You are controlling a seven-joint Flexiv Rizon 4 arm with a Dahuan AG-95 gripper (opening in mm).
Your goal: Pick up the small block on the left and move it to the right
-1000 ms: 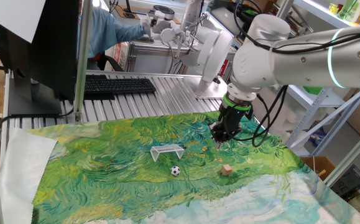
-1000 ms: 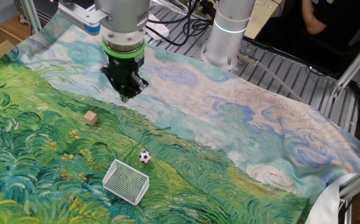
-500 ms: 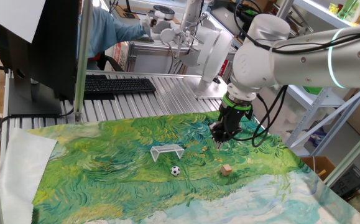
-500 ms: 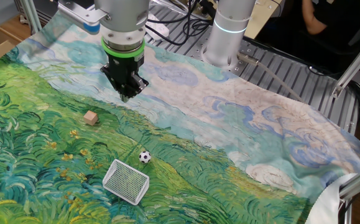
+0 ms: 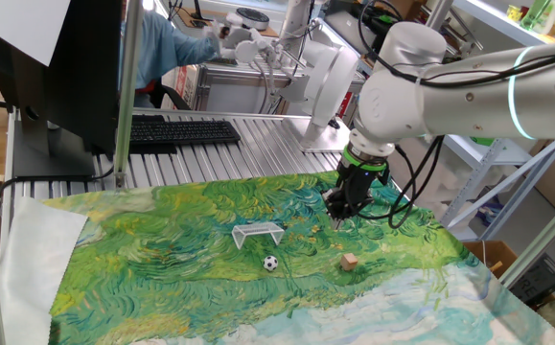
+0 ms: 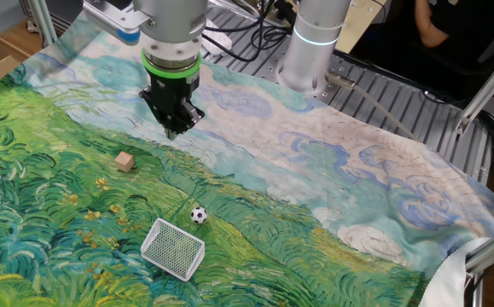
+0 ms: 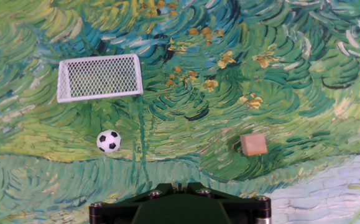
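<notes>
1. Nothing on the worktop [image 6: 332, 162] has shifted since a second ago: the small block [image 6: 125, 160], the toy ball [image 6: 198, 215] and the white goal frame [image 6: 172, 248] lie where they lay. The arm has barely drifted, if at all. Only the person at the back has moved a hand.
2. Taking the toy ball as landmark, the small block [image 5: 350, 260] lies well apart from it, on the side away from the goal frame [image 5: 257, 233], alone on the painted cloth with nothing touching it.
3. The hand [image 6: 173, 128] hangs above the cloth, near the block but not over it, and has hold of nothing. Its fingers look drawn close together in both fixed views. The hand view shows only the black housing [image 7: 180, 208], so I cannot tell for certain how wide they stand.
4. Seen from the hand view, the block [image 7: 253, 144] sits ahead of the hand and off to the right of centre, the ball [image 7: 109, 141] to the left.
5. The block is roughly cubic, with no long axis, and lies slightly skewed to the picture edges. My judgement: the coming move must carry the hand toward the block, away from the ball, before descending.
</notes>
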